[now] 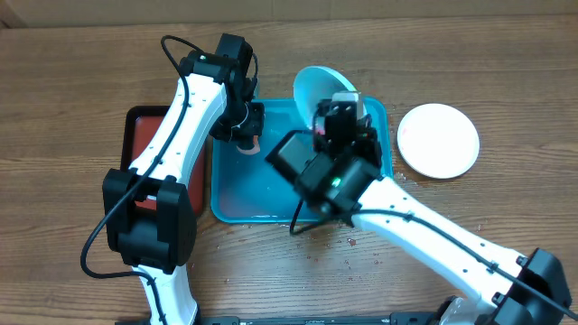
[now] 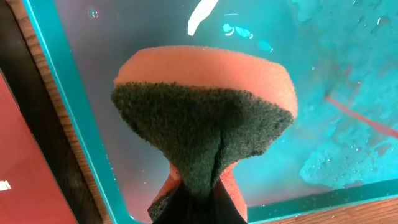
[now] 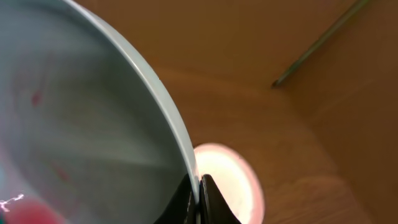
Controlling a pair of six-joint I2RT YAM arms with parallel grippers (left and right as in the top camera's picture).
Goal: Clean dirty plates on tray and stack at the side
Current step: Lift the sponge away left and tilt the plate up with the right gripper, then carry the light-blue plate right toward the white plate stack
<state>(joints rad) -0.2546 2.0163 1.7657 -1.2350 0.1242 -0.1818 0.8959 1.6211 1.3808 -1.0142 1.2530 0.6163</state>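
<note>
**Left arm.** The left gripper (image 1: 245,128) is seen at the upper left of the turquoise tray (image 1: 237,209). Its jaws are clamped on a sponge (image 1: 248,146). In the left wrist view the sponge (image 2: 205,93) is pinched at its lower end, so that it fans out, orange foam at the top of the frame and dark scouring face towards the camera. It is held over the wet tray floor, near the rim (image 2: 68,106) at the left of the frame; contact with the floor cannot be told. A thin red streak (image 2: 360,115) is noted on the tray floor at the right.

**Right arm.** The right gripper (image 1: 338,106) is seen at the upper centre of the overhead frame, over the tray's far right part. Its jaws are closed on the rim of the pale blue plate (image 1: 316,88), which is held raised and steeply tilted. In the right wrist view the rim is nipped between the fingertips (image 3: 199,198), and faint red smears (image 3: 34,96) are seen on the plate's face (image 3: 81,112).

**Other items.** A white plate (image 1: 438,140) lies flat on the table (image 1: 72,81), right of the tray and apart from it. A red tray (image 1: 144,131) lies just left of the turquoise tray, partly hidden by the left arm.
</note>
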